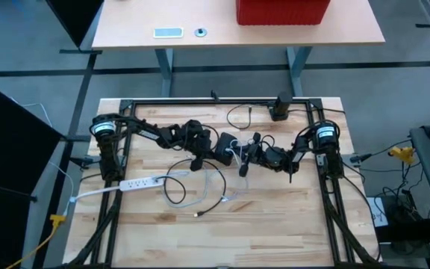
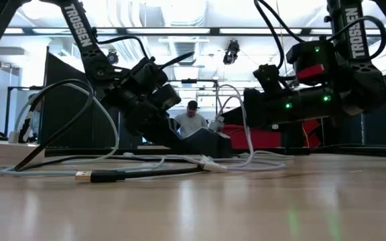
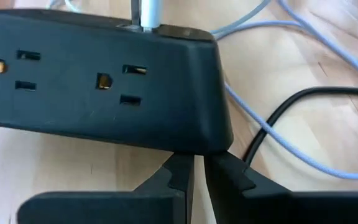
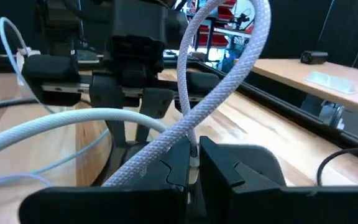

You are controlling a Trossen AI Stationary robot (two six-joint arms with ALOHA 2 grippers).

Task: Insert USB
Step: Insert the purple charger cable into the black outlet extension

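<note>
While a loose USB plug is lying nearest on the bench, the right gripper is pinching the white braided cable in near-shut fingers; beyond, the left gripper, fingers almost closed, is touching the black power block.

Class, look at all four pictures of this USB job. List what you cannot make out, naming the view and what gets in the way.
- USB port on the black power block: left wrist view, plug in it cut off by the top edge.
- Plug in the right gripper: right wrist view, hidden between the fingers; only the white cable shows.
- Left gripper grip on the block: high view, too small.
- Person's lower body: low view, behind the left gripper and the block.
</note>
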